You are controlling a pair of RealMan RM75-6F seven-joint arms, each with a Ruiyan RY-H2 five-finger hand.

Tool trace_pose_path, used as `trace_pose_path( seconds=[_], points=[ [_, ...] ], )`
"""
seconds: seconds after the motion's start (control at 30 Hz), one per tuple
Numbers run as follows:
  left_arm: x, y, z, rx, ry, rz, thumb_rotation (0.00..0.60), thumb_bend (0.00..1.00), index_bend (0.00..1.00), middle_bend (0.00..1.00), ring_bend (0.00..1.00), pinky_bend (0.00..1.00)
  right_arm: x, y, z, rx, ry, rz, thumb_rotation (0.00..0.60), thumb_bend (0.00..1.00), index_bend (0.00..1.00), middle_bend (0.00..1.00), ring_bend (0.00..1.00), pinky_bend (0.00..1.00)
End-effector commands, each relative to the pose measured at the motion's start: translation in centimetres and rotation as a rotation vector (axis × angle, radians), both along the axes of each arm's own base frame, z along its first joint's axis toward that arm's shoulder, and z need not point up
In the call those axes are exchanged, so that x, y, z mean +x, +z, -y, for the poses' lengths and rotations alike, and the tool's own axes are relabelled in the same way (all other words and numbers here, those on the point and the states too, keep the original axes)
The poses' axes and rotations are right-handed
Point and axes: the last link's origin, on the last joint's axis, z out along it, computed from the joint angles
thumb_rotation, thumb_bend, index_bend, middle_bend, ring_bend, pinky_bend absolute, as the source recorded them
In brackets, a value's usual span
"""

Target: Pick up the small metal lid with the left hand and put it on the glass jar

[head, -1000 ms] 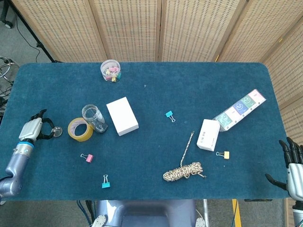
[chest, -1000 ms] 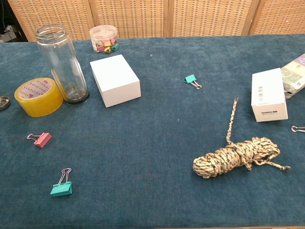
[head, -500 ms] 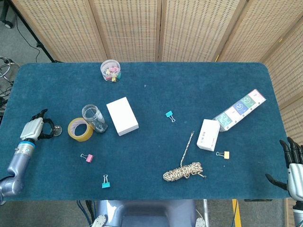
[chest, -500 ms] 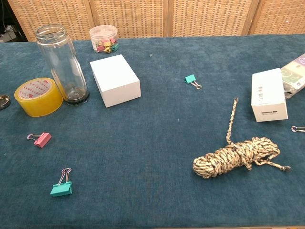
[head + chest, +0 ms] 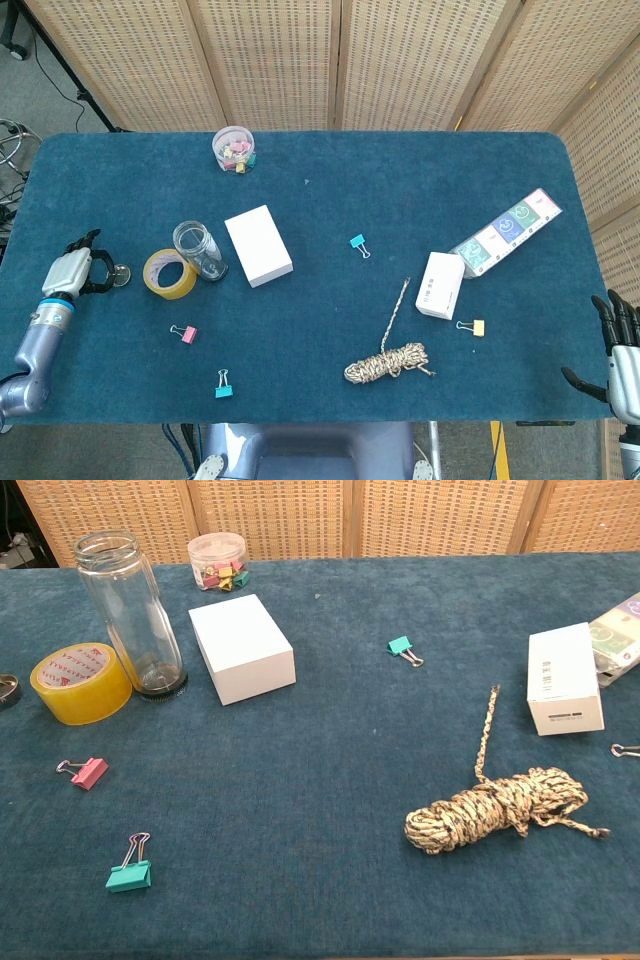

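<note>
Your left hand is curling its dark fingers around the small metal lid near the desk's left edge, though whether it is gripping the lid cannot be told. The glass jar is standing upright, just right of the yellow tape roll (lid off). Your right hand is hanging off the front right corner, fingers spread, holding nothing.
</note>
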Motion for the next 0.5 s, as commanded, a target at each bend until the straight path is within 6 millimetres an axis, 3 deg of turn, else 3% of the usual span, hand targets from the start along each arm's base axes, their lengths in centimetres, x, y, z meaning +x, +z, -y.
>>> trace_pose_path(
  seconds=[0.03, 0.3, 0.37, 0.4, 0.5],
  points=[
    [0.5, 0.8, 0.0, 0.02, -0.027, -0.006, 0.6, 0.43, 0.64, 0.0, 0.0, 0.0, 0.0, 0.0, 0.0, 0.001, 0.0, -0.001, 0.6, 0.0, 0.0, 0.0, 0.0, 0.0],
    [3.1, 3.4, 0.6, 0.065, -0.12, 0.007, 0.6, 0.43, 0.64, 0.0, 0.0, 0.0, 0.1, -0.1, 0.0, 0.004, 0.0, 0.001, 0.6, 0.0, 0.0, 0.0, 0.0, 0.0],
    [4.5, 4.5, 0.9, 0.084, -0.164, 0.035, 0.6, 0.43, 0.64, 0.0, 0.0, 0.0, 0.1, 0.0, 0.0, 0.001, 0.001, 0.001, 0.6, 0.0, 0.0, 0.0, 0.0, 0.0],
    [6.7, 6.4, 1.1, 0.124, -0.254, 0.036, 0.6, 0.44, 0.64, 0.0, 0.0, 0.0, 0.1, 0.1, 0.0, -0.004, 0.001, 0.003, 0.6, 0.0, 0.0, 0.0, 0.0, 0.0],
    [8.8, 8.1, 1.6, 0.125, -0.31, 0.037, 0.6, 0.44, 0.65, 0.0, 0.0, 0.0, 0.1, 0.2, 0.0, -0.006, 0.002, 0.007, 0.6, 0.0, 0.0, 0.0, 0.0, 0.0]
  ],
)
